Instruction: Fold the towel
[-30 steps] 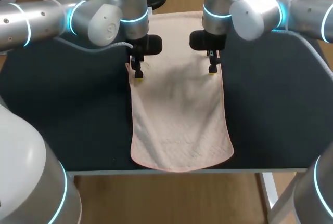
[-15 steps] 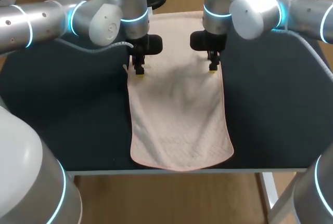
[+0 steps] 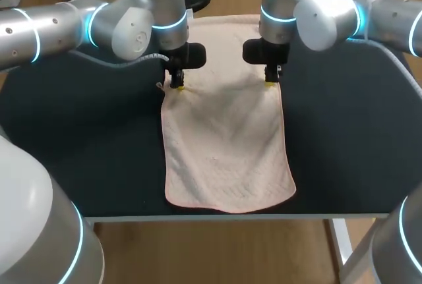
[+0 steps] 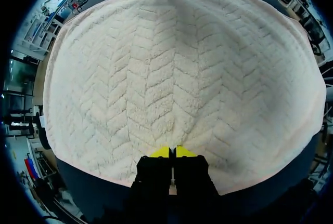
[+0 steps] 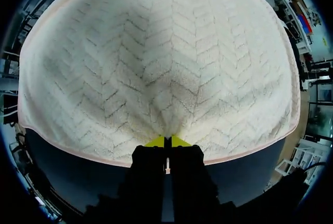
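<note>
**Towel spread out, both claws clenched on it**

Change: the rounded near end of the towel (image 3: 227, 159) lies at the front edge of the bench (image 3: 79, 152), about where it was a second ago. Both claws have shifted a little toward the far side, closing on the towel. The towel is not folded yet.

Count: one towel, pale pink with a herringbone weave. One dark bench. Two claws.

Left claw (image 3: 177, 87): over the towel's left border, about midway along its length. In its wrist view the yellow tips are pressed together on the towel's edge.

Right claw (image 3: 270, 84): level with it on the right border, tips likewise pinched shut on the edge.

Beyond the claws, the towel runs flat to the bench's far side.
</note>
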Controlling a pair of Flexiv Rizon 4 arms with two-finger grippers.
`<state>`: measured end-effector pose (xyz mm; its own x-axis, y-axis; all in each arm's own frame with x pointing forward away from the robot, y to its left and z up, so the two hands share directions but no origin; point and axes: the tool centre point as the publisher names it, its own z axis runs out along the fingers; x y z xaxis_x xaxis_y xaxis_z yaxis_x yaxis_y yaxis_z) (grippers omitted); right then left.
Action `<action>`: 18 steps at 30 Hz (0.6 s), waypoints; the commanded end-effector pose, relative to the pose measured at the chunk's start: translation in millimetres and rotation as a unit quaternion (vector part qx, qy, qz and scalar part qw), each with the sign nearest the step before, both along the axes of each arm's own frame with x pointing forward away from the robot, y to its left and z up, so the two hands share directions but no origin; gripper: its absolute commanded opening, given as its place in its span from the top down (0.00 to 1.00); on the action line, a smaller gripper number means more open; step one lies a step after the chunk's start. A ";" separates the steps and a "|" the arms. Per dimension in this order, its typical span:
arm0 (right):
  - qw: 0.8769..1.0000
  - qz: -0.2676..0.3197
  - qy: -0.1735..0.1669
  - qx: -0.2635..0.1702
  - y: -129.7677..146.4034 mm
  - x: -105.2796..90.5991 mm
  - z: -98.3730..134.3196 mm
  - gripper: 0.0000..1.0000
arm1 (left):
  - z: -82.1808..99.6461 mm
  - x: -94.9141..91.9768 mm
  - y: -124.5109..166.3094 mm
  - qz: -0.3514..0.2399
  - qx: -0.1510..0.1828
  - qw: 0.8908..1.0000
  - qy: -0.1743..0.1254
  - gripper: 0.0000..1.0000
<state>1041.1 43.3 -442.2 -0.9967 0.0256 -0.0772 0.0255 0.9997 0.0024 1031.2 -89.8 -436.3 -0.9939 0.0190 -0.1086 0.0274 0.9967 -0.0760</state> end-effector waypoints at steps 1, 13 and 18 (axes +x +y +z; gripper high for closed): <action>1.000 0.000 -0.004 0.003 -3.3 -5.6 4.9 1.00 | 7.7 -3.2 2.3 0.002 -0.002 1.000 -0.008 1.00; 0.997 0.015 -0.070 0.022 -5.5 1.1 64.7 1.00 | 73.1 2.0 3.9 0.010 -0.012 0.996 -0.088 1.00; 0.992 0.030 -0.115 0.036 -7.0 12.6 108.3 1.00 | 118.9 13.8 8.2 0.020 -0.008 0.989 -0.148 1.00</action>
